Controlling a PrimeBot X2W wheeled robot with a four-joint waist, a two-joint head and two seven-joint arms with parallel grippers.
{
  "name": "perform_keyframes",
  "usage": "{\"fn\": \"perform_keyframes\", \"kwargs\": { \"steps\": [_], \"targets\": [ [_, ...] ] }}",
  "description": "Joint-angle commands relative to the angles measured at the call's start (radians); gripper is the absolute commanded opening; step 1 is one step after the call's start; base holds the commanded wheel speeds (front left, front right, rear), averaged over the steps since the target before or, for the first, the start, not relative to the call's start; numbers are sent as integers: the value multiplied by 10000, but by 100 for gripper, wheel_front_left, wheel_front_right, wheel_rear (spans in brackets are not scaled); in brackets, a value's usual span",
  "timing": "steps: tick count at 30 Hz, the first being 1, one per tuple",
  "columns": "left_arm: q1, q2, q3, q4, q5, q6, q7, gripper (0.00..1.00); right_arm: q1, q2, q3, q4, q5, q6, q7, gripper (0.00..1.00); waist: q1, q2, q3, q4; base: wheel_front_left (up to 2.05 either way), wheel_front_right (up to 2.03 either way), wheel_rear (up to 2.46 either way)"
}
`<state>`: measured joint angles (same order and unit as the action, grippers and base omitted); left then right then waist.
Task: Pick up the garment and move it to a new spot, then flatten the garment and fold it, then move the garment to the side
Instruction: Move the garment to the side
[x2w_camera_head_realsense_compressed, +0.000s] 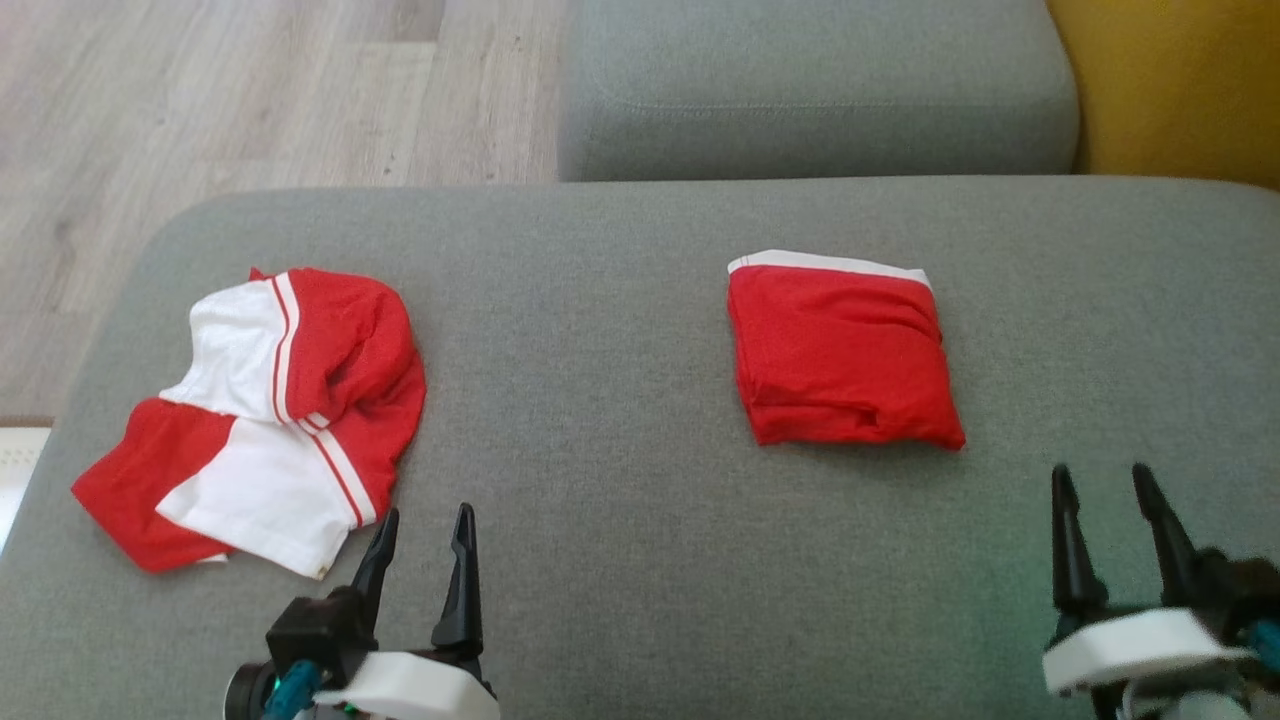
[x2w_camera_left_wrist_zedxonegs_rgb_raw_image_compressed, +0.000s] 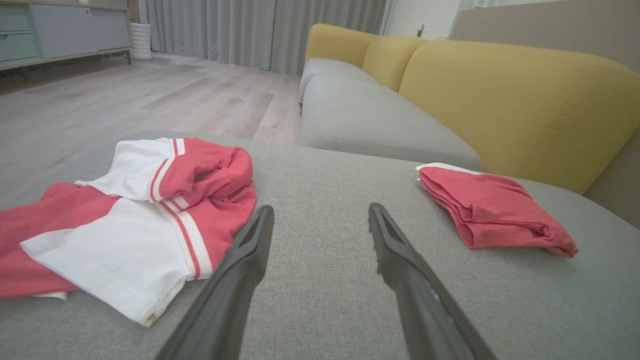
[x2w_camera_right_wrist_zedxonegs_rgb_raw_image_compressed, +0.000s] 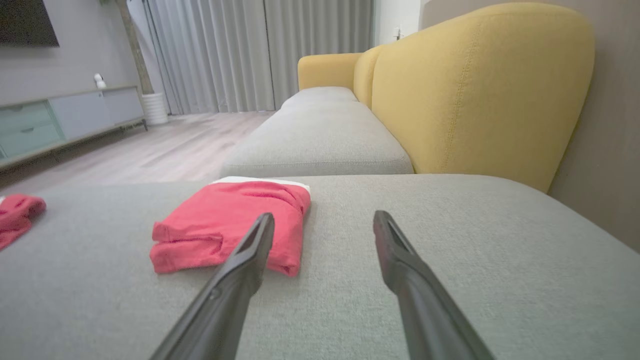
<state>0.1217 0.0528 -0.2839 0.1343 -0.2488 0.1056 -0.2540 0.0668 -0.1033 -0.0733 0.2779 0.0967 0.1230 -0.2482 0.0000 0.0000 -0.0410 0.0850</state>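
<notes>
My left gripper (x2w_camera_head_realsense_compressed: 427, 515) and right gripper (x2w_camera_head_realsense_compressed: 1100, 475) sit over the grey cushion's (x2w_camera_head_realsense_compressed: 600, 400) near edge, jaws apart, empty; the crumpled red-and-white garment (x2w_camera_head_realsense_compressed: 270, 420) lies left — the folded red garment (x2w_camera_head_realsense_compressed: 840, 350) right; wood floor (x2w_camera_head_realsense_compressed: 250, 90), grey curtains (x2w_camera_left_wrist_zedxonegs_rgb_raw_image_compressed: 250, 30) beyond.

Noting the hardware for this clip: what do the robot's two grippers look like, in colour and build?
The left gripper and right gripper each have two long, matte black fingers tapering to narrow tips, set on a rounded white housing. A teal cable and a black block sit beside the left housing; a teal piece shows by the right one.
</notes>
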Motion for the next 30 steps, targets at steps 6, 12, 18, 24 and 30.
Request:
{"fn": "perform_keyframes", "kwargs": {
  "steps": [6,12,18,24,30],
  "targets": [
    [-446,-26,206,-381,103,27,-78,100,-2248,-508,348,-400,1838,77,1654,100,0,0,512,106,0,0,0],
    [-1229,-26,-483,-442,-136,-11,-78,100,-4994,-1054,-200,844,4268,77,6675,100,0,0,1811,845,0,0,0],
    [-1672,-26,-1301,-514,-642,339,-78,100,-6115,-1600,-503,2308,4100,77,8476,100,0,0,2584,1659,0,0,0],
    [-1854,-26,-1712,-515,-700,487,-78,100,-6556,-1674,-701,3159,3973,77,8718,100,0,0,2925,2044,0,0,0],
    [-1905,-26,-1586,-611,-653,608,-78,100,-6752,-1497,-709,3566,3911,77,8940,0,0,0,3131,1821,0,0,0]
  ]
}}
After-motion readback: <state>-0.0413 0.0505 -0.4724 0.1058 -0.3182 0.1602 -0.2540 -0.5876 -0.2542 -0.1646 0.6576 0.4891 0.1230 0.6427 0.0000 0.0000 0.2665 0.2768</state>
